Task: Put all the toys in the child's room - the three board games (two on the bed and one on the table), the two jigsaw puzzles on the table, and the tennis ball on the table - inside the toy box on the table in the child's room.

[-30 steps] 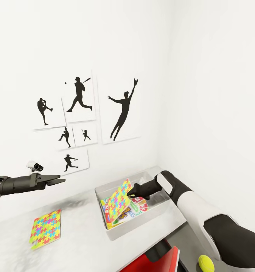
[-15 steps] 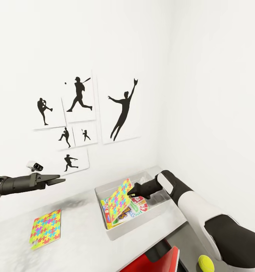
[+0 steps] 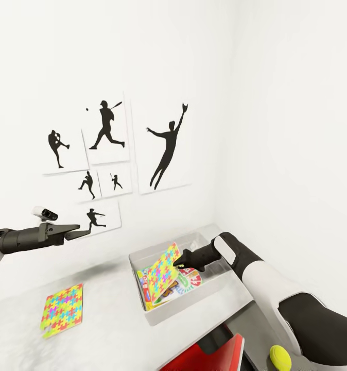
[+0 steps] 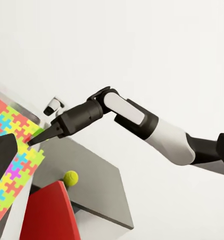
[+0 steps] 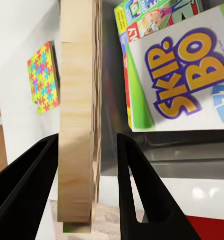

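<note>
The grey toy box (image 3: 154,315) stands on the white table (image 3: 106,335) by the corner. Board games (image 3: 188,282) lie in it, a Skip-Bo box (image 5: 186,75) on top. My right gripper (image 3: 177,264) is shut on a colourful jigsaw puzzle (image 3: 162,272), which it holds tilted on edge inside the box; the puzzle's wooden edge (image 5: 77,125) stands between the fingers. A second jigsaw puzzle (image 3: 62,310) lies flat at the table's left. The tennis ball (image 3: 279,356) rests on a grey surface under my right arm. My left gripper (image 3: 76,231) hovers open, high above the table.
Baseball silhouette posters (image 3: 166,147) hang on the white wall behind the table. A red object (image 3: 214,355) sits below the table's front edge, beside the ball's grey ledge (image 4: 92,185). The right wall closes in next to the box.
My left arm has risen a little and drawn back to the left. The right gripper and the tilted puzzle have stayed put. The view has shifted slightly.
</note>
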{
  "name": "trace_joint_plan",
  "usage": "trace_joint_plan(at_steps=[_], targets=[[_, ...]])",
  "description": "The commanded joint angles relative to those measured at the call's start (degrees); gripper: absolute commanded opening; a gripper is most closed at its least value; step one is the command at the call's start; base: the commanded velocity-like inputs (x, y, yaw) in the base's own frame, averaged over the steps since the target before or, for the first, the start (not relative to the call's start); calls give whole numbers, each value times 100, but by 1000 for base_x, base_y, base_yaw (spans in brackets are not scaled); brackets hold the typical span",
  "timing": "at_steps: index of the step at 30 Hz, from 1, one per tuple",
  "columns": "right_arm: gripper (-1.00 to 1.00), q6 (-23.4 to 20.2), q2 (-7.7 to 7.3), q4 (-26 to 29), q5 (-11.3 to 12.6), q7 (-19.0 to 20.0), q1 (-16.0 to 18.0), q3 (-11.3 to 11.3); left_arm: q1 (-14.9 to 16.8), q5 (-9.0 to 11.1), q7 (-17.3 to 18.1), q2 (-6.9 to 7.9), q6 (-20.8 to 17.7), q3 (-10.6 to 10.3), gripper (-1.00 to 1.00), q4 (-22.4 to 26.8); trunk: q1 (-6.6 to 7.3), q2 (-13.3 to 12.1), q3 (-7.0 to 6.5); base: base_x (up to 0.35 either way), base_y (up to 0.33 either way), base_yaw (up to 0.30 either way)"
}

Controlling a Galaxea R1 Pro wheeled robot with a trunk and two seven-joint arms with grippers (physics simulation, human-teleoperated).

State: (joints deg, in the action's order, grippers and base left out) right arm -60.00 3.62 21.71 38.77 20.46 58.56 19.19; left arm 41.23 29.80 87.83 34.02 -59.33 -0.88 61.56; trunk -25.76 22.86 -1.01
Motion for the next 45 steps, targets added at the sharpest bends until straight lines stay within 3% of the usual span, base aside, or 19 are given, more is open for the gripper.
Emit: trace_joint_plan(at_steps=[1, 4, 10, 14, 30, 45], targets=[[-100, 0, -6, 0, -45, 58, 5, 24, 16, 11, 23, -1, -61, -9, 100, -1, -2, 5, 12, 0, 0, 0], [-100, 0, -4, 0, -45, 56, 10, 14, 97, 26, 28, -39, -65, -3, 100, 7, -2, 5, 40, 0, 0, 0], [-100, 0, 3, 8, -45, 32, 61, -7, 432, 24, 24, -316, -67, -4, 100, 13, -2, 5, 96, 0, 0, 0], [-100, 0, 1, 9, -45, 26, 170, -1, 489, 27, 23, -365, -66, -1, 100, 14, -2, 5, 134, 0, 0, 0], [-100, 0, 57, 244, -45, 18, 200, 25, 500, 12, 23, -369, -61, 17, 100, 14, -2, 5, 283, 0, 0, 0], [-100, 0, 20, 246, -45, 21, 200, 24, 500, 0, 23, -369, -53, 26, 100, 14, -2, 5, 423, 0, 0, 9]])
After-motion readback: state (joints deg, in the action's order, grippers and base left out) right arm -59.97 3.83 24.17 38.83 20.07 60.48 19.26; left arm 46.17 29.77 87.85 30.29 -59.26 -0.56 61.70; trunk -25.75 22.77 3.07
